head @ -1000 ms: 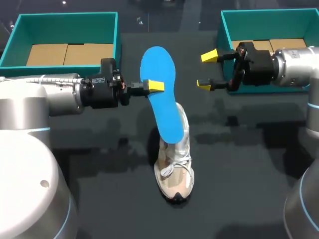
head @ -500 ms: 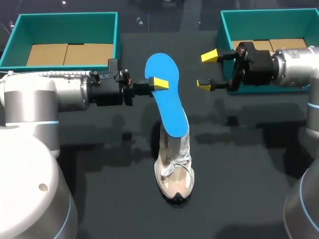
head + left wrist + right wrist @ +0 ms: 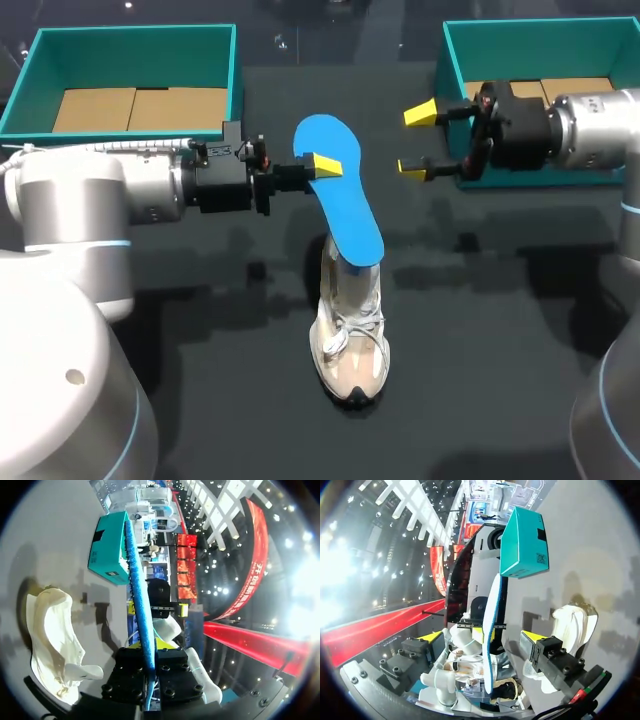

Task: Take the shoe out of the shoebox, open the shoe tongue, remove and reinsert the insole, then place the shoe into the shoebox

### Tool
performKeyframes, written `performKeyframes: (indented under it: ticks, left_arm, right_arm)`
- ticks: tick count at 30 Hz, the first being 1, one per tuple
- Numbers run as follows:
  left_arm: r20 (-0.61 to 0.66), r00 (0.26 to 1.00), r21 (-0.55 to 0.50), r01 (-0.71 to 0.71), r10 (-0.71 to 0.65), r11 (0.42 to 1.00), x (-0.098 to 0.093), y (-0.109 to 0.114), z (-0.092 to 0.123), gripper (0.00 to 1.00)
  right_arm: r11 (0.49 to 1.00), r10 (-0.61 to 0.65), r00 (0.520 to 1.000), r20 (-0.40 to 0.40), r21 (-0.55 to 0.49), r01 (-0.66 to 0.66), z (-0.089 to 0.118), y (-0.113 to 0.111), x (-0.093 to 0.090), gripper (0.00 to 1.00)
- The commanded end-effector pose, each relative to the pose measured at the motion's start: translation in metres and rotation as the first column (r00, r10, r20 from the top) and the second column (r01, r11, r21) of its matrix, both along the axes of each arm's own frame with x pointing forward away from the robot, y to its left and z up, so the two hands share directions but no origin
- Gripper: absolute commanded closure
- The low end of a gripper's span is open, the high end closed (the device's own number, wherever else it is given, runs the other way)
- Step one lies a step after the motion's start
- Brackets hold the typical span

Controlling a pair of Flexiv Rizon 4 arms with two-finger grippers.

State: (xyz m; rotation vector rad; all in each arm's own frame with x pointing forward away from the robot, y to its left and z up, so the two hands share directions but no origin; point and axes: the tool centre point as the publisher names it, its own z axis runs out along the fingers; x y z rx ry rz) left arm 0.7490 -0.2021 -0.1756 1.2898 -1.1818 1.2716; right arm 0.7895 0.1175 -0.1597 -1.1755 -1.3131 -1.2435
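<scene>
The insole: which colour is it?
The insole is bright blue; the head view shows it best.

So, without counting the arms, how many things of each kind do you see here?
Teal shoeboxes: 2
Shoe: 1
Blue insole: 1
Total: 4

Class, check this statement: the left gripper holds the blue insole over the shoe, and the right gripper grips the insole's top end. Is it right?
No. The left gripper holds the blue insole over the shoe, but the right gripper is open and apart from it, as the head view shows.
</scene>
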Motion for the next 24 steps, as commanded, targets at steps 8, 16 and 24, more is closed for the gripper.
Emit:
performKeyframes:
  ticks: [8,16,24]
  left_arm:
    - [-0.003,1.0,0.006,-0.01,0.01,1.0,-0.001,-0.005,0.0,1.0]
    - [-0.003,1.0,0.006,-0.01,0.01,1.0,-0.001,-0.005,0.0,1.0]
    - [-0.003,1.0,0.006,-0.01,0.01,1.0,-0.001,-0.005,0.0,1.0]
  right_arm:
    - [0.966,0.0,1.0,0.001,-0.26,0.001,0.032,-0.007,-0.008,0.0]
    - [0.871,-0.001,1.0,-0.004,-0.492,-0.001,0.054,-0.008,-0.008,0.0]
    - [0.721,0.001,1.0,-0.022,-0.693,-0.016,0.075,0.0,-0.01,0.0]
